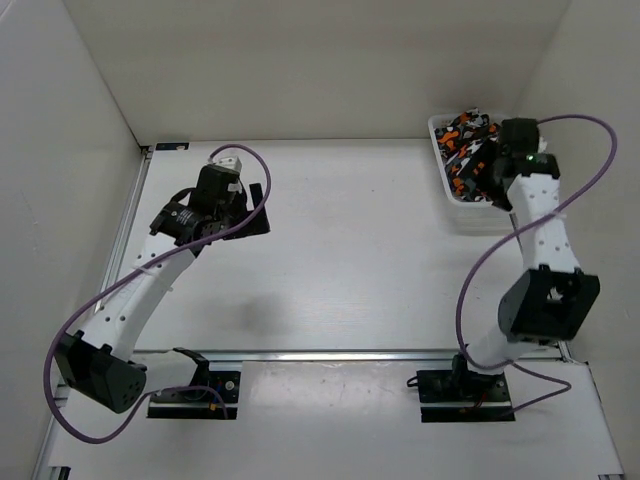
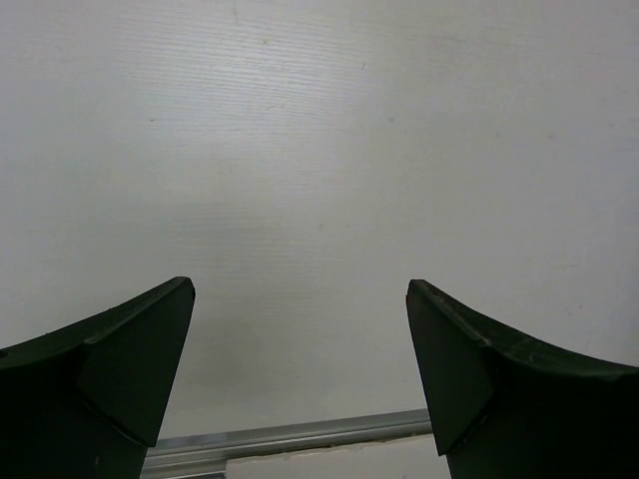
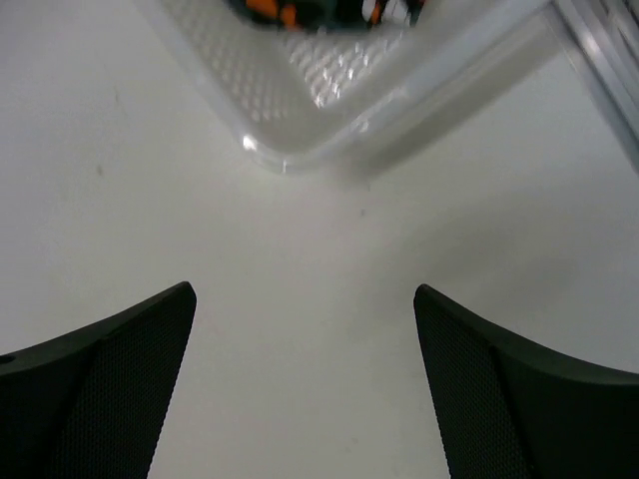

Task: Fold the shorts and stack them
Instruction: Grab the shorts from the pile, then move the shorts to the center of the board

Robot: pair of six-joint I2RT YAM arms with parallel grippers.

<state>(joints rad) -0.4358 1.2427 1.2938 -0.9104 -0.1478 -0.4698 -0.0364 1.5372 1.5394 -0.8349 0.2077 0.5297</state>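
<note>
Shorts (image 1: 462, 140) sit bunched inside the white mesh basket (image 1: 452, 196) at the far right corner of the worktop (image 1: 350, 270); from the overhead camera I see their orange, white and black print showing above the basket rim, and I cannot tell whether the heap holds one pair or several. Right arm reaches over the near side of that basket and partly covers it from above. On the right wrist camera I find the right pincer (image 3: 305, 291) with both jaws spread wide and nothing between them, only bare worktop beneath. One rounded corner of the basket lies just ahead of the fingertips, apart from them, and a sliver of the printed fabric shows at the top edge of that view. Left pincer (image 2: 300, 289) hangs over the far left part of the worktop, well apart from the basket. Its jaws also stand fully apart and grip nothing, with plain white surface below them. A metal rail (image 2: 300, 434) crosses the bottom of the left wrist view between the two fingers.
</note>
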